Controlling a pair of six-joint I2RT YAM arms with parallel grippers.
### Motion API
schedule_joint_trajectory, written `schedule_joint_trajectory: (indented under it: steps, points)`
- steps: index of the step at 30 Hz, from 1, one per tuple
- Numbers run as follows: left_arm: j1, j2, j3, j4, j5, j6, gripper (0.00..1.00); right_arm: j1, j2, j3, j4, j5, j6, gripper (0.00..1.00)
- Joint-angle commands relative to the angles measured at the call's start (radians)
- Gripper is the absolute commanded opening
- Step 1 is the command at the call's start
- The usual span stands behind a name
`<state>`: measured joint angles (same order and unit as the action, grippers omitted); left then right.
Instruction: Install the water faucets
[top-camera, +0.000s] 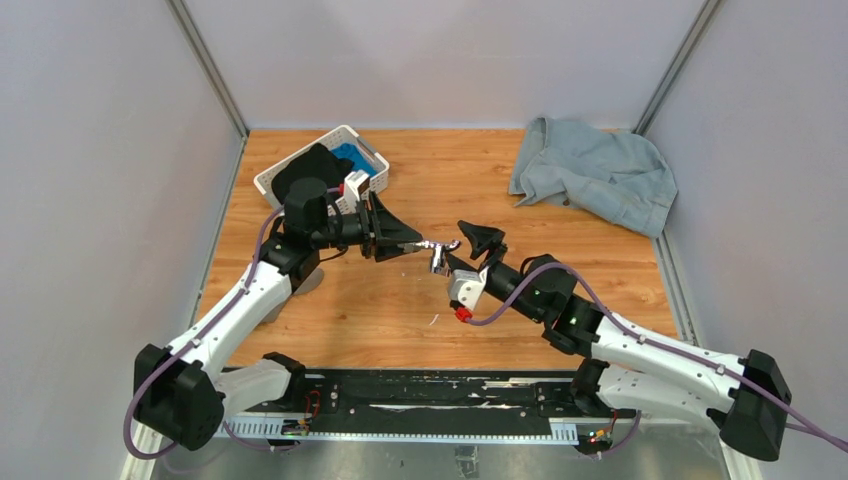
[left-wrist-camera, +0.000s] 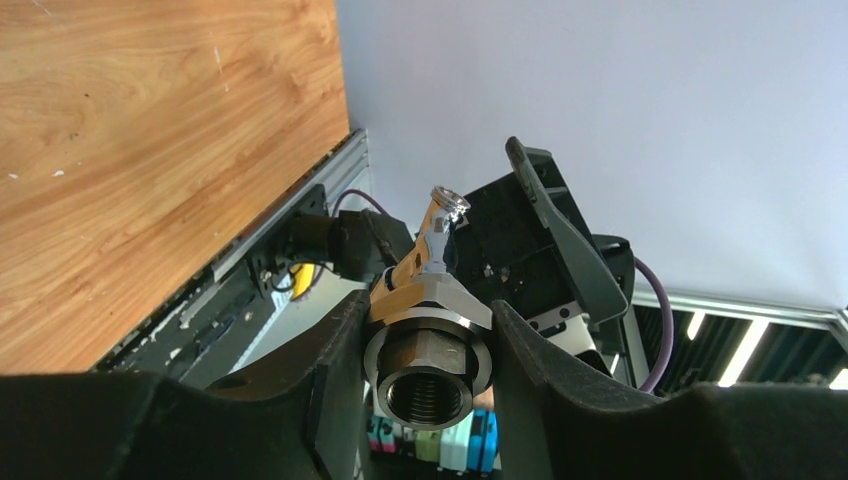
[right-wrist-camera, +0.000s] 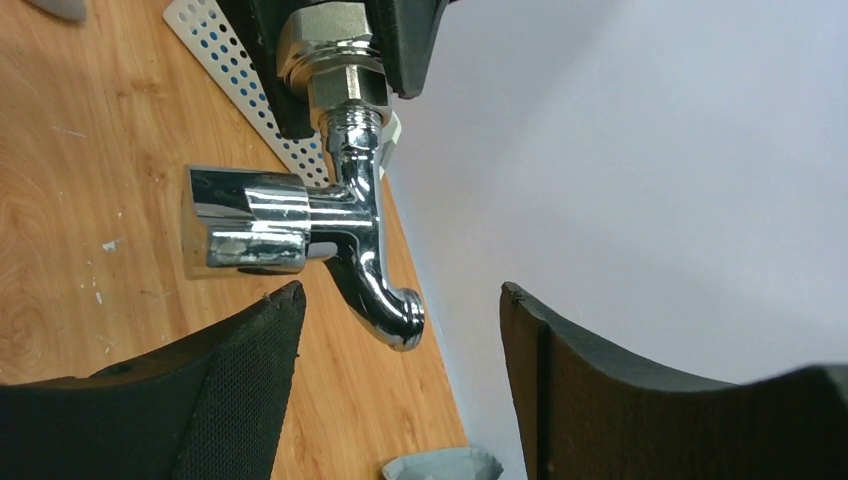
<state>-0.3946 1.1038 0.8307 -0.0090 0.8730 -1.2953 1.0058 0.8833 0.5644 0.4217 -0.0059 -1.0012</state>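
Left hand (top-camera: 408, 243) is pinching the grey threaded fitting (left-wrist-camera: 428, 352) between both fingers (left-wrist-camera: 335, 360), held up off the desk (top-camera: 560, 290) around mid-desk. The left wrist view looks straight into the fitting's threaded bore. The shiny tap (right-wrist-camera: 352, 215) has its stem seated in the hex end of the fitting, so the two read as one faucet. Can't tell how far it's threaded in. The tap body sticks out past the left fingertips, with the curved spout and blocky handle end exposed.

Right hand (top-camera: 465, 255) is spread wide and gripping nothing. Its fingers (right-wrist-camera: 250, 350) sit on either side of the tap's spout end, close but not touching.

Containers: one white perforated basket (top-camera: 268, 180) at the back left of the desk, partly hidden behind the left arm. Inside are a black item (top-camera: 315, 162) that fills most of it and a blue item (top-camera: 352, 155) at the far end. Can't tell what either one is. The faucet parts are not in the basket. They sit to the right of it and nearer the arms, in the air.

A crumpled denim garment (top-camera: 590, 175) lies at the back right of the desk, well apart from both hands.
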Motion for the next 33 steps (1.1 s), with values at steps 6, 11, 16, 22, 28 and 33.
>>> schedule_joint_trajectory:
  steps: [6, 11, 16, 22, 28, 33]
  points:
    - [0.005, -0.038, 0.03, 0.064, 0.081, -0.038, 0.0, 0.014, 0.062, 0.032, 0.069, -0.093, -0.017, 0.58]
    - [0.005, -0.034, 0.027, 0.063, 0.091, -0.032, 0.0, 0.014, 0.051, 0.032, 0.088, -0.11, 0.016, 0.37]
    - [0.005, -0.036, 0.019, 0.063, 0.092, -0.026, 0.0, 0.014, 0.052, 0.043, 0.08, -0.108, 0.088, 0.18]
    - [0.005, -0.04, 0.015, 0.064, 0.098, -0.02, 0.0, 0.014, 0.063, 0.051, 0.081, -0.111, 0.206, 0.07]
    - [0.005, -0.033, 0.008, 0.065, 0.119, 0.005, 0.0, 0.013, 0.089, 0.124, -0.006, -0.082, 0.376, 0.0]
    - [0.005, -0.011, 0.036, 0.016, 0.177, 0.104, 0.0, 0.013, 0.116, 0.236, -0.218, -0.088, 0.561, 0.0]
